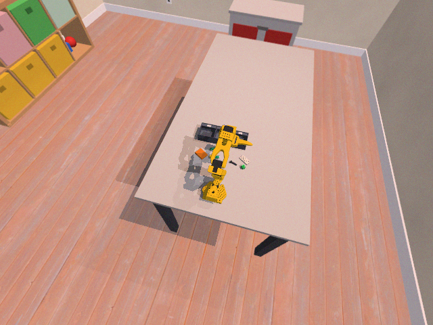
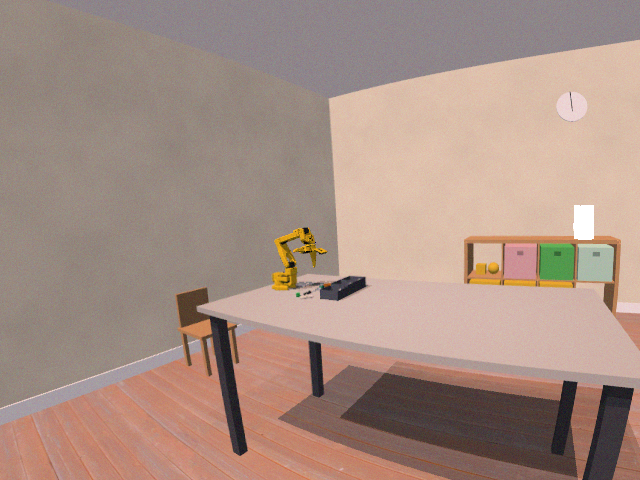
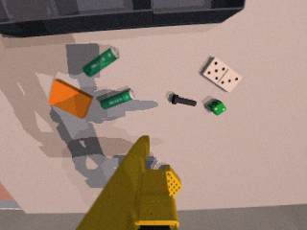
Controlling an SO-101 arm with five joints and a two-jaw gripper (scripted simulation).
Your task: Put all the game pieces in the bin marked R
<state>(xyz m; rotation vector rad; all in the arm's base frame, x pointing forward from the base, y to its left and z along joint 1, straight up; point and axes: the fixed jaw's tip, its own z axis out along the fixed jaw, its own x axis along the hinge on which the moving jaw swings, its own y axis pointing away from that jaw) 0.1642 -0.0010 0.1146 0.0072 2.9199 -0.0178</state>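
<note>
On the table [image 3: 269, 158], flat domino [image 3: 221, 75], long axis diagonal, beside green die [image 3: 218, 106]; jaws wide, empty.

Room layout, with places given relative to the desk [image 2: 465, 330]. The desk has a pale beige top on dark legs and stands on a reddish wooden plank floor [image 1: 87, 210], where it casts a soft shadow. A small wooden chair [image 2: 199, 322] stands beside one end of the desk, near a grey-brown wall [image 2: 155, 180]. Beyond the far end of the desk, a grey cabinet with red doors [image 1: 265, 22] stands against a wall. To one side, well apart from the desk, a wooden cubby shelf [image 2: 540, 260] holds pink, green, pale green and yellow boxes. A round clock [image 2: 571, 105] hangs on the cream wall above the shelf. A pale baseboard [image 1: 391, 196] edges the floor.
</note>
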